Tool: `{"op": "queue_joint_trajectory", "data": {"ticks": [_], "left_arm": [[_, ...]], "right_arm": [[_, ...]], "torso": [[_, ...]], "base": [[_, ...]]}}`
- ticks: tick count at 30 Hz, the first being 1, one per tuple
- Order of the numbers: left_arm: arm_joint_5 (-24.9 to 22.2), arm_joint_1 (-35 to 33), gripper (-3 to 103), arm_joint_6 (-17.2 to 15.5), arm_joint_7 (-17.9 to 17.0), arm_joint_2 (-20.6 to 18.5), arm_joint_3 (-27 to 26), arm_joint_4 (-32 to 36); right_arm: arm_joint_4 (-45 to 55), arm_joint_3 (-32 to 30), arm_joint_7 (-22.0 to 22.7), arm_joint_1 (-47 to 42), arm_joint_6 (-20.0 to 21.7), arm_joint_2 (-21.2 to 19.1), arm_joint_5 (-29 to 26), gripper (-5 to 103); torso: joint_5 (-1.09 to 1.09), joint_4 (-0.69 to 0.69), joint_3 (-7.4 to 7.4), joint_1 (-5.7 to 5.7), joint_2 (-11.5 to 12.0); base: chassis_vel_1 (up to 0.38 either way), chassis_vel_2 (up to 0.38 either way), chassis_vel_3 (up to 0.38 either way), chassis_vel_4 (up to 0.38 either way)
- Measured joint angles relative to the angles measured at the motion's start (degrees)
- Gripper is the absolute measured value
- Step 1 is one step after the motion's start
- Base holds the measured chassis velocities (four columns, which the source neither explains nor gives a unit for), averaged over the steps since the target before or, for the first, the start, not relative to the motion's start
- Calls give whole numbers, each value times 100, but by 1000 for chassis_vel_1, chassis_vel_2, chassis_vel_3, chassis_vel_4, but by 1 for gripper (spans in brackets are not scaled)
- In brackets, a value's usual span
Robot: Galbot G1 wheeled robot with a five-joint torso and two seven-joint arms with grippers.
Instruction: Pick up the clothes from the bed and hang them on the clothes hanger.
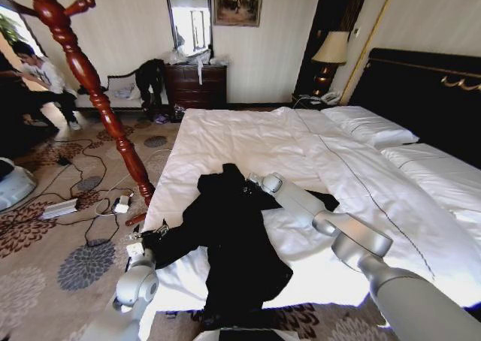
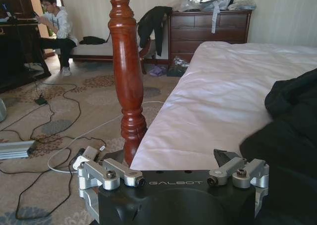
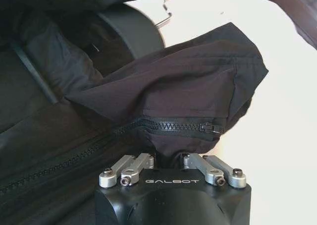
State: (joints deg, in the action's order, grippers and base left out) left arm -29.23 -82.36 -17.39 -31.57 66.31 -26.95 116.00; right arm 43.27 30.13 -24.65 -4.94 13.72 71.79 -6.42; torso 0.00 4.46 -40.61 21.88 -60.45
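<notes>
The clothes (image 1: 225,236), a long black garment, lie crumpled across the near left corner of the bed (image 1: 248,134), one sleeve trailing toward the edge. My right gripper (image 1: 252,180) reaches in from the right onto the garment's upper end. In the right wrist view this gripper (image 3: 168,155) is shut on a fold of the black fabric (image 3: 188,91) beside a zipper. My left gripper (image 1: 144,239) sits at the bed's corner by the sleeve; in the left wrist view it (image 2: 171,165) is open, with the garment (image 2: 292,121) to one side. The clothes hanger (image 1: 90,78) stands left of the bed.
Cables, a power strip (image 1: 60,208) and small devices lie on the patterned carpet around the stand's base (image 2: 132,131). A dresser (image 1: 195,84) and a bench stand at the far wall. White pillows (image 1: 372,127) and the black headboard (image 1: 421,93) are on the right.
</notes>
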Motion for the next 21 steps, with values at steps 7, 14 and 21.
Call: {"op": "queue_joint_trajectory", "data": {"ticks": [7, 14, 21], "left_arm": [[-241, 104, 100, 28, -33, 4, -17, 6], [-989, 644, 100, 92, -38, -30, -83, -30], [-2435, 1552, 100, -243, -110, -380, -329, -245]], "right_arm": [[531, -204, 353, -138, 216, -217, 1, 20], [815, -307, 586, -256, 32, -267, 328, 20], [1022, -335, 676, -361, -197, -312, 635, 20]], "torso": [[0, 2, 0, 0, 0], [0, -1, 0, 0, 0], [0, 2, 0, 1, 0]], "base": [[0, 0, 0, 0], [0, 0, 0, 0], [0, 0, 0, 0]]}}
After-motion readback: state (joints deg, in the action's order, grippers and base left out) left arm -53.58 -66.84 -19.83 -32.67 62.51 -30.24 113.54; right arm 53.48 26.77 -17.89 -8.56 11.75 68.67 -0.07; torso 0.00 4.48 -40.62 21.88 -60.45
